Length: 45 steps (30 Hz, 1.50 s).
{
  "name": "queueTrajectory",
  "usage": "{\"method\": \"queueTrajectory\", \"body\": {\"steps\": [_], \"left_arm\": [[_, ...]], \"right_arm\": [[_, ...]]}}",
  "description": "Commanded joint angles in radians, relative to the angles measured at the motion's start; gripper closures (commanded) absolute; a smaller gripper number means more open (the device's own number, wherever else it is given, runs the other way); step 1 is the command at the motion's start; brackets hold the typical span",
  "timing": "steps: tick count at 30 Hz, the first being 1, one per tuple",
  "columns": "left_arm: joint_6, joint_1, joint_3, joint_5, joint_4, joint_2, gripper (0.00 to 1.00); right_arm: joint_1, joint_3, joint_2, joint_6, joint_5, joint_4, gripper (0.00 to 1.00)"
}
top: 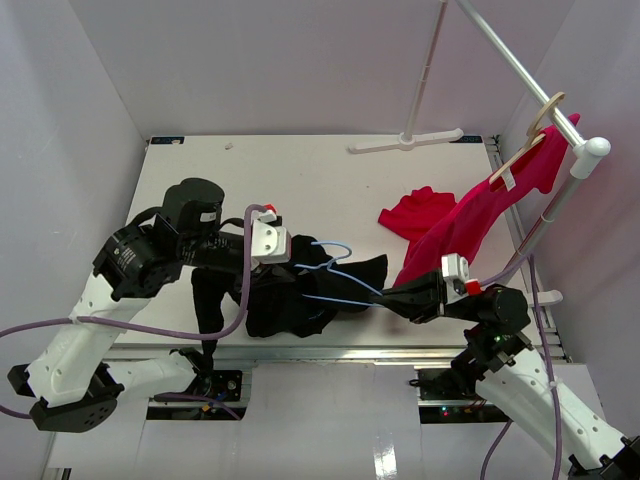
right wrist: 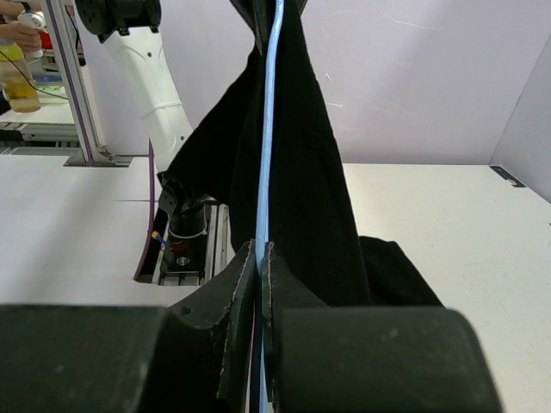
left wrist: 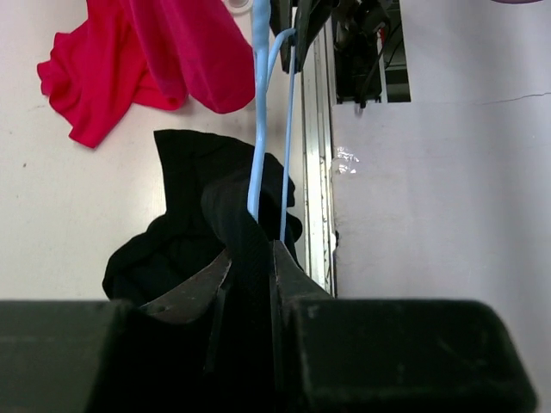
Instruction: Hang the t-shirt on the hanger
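Note:
The black t-shirt [top: 290, 295] hangs bunched between the two arms above the table's near edge. My left gripper [top: 283, 252] is slightly open around a fold of it, seen in the left wrist view [left wrist: 251, 258] with the cloth [left wrist: 181, 232] running out between the jaws. The light-blue wire hanger [top: 335, 272] lies partly inside the shirt, its hook up. My right gripper [top: 385, 298] is shut on the hanger's wire [right wrist: 269, 155], which rises from the jaws [right wrist: 260, 251] alongside the black cloth [right wrist: 301, 172]. The wire also shows in the left wrist view [left wrist: 258, 120].
A bright red shirt [top: 470, 215] hangs from a pale wooden hanger [top: 530, 140] on the white rack [top: 520, 65] at right, its tail lying on the table. The rack's base [top: 405, 142] stands at the back. The table's metal front rail [left wrist: 320, 172] is close below.

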Motion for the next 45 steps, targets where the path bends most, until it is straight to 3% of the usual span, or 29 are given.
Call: {"method": "queueTrajectory", "body": {"steps": [1,13,16,20,23,25,29,37,45], "left_arm": [[-0.011,-0.006,-0.044,0.098,0.069,-0.02,0.72],[0.009,-0.006,-0.173,0.126,0.119,0.007,0.72],[-0.006,-0.006,-0.169,0.118,0.133,0.025,0.99],[-0.095,-0.006,-0.156,-0.043,0.2,0.038,1.0],[-0.149,-0.006,-0.195,-0.141,0.256,-0.017,1.0],[-0.173,-0.006,-0.219,-0.218,0.307,-0.062,1.0],[-0.297,-0.006,-0.237,-0.38,0.379,-0.144,1.0],[-0.424,-0.006,-0.21,-0.46,0.335,-0.146,1.0],[-0.537,-0.006,-0.335,-0.646,0.492,-0.24,1.0]], "right_arm": [[0.004,0.06,0.041,0.019,-0.001,0.095,0.92],[0.006,0.071,0.187,0.088,0.004,0.257,0.92],[0.006,0.079,0.219,0.092,-0.001,0.264,0.92],[0.006,0.085,0.234,0.06,0.02,0.22,0.91],[0.006,0.121,0.224,0.004,0.092,0.073,0.82],[0.006,0.144,0.212,-0.022,0.159,-0.002,0.68],[0.006,0.178,0.173,-0.025,0.306,-0.114,0.48],[0.006,0.243,0.152,-0.013,0.409,-0.175,0.38],[0.006,0.229,0.26,0.102,0.444,-0.077,0.31]]}}
